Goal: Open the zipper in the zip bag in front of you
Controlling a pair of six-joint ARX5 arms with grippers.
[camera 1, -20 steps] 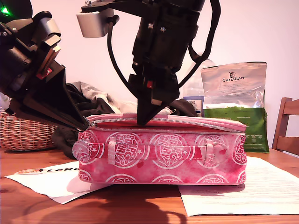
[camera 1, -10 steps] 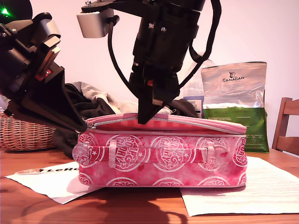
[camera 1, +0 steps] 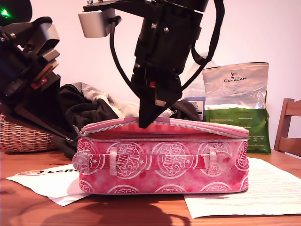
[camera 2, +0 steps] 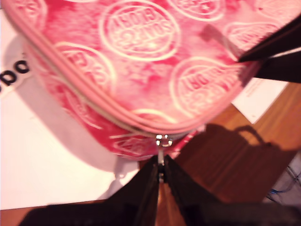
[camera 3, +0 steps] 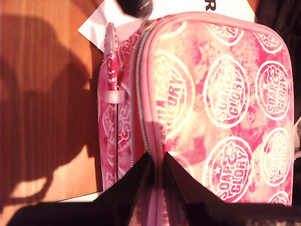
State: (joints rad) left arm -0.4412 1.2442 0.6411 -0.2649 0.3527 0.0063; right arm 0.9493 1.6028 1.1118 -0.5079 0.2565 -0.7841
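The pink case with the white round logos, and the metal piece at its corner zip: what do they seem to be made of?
The soft pink rectangular zip bag looks like a smooth coated fabric or vinyl: its lid bends and dents under my second hand and shines slightly. The small silver zipper pull looks like polished metal, since it glints brightly; my first hand is closed on it.

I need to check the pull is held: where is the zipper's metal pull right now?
The zipper pull sits at the zip bag's corner on the exterior view's left, pinched at my first gripper's tips, above the white paper.
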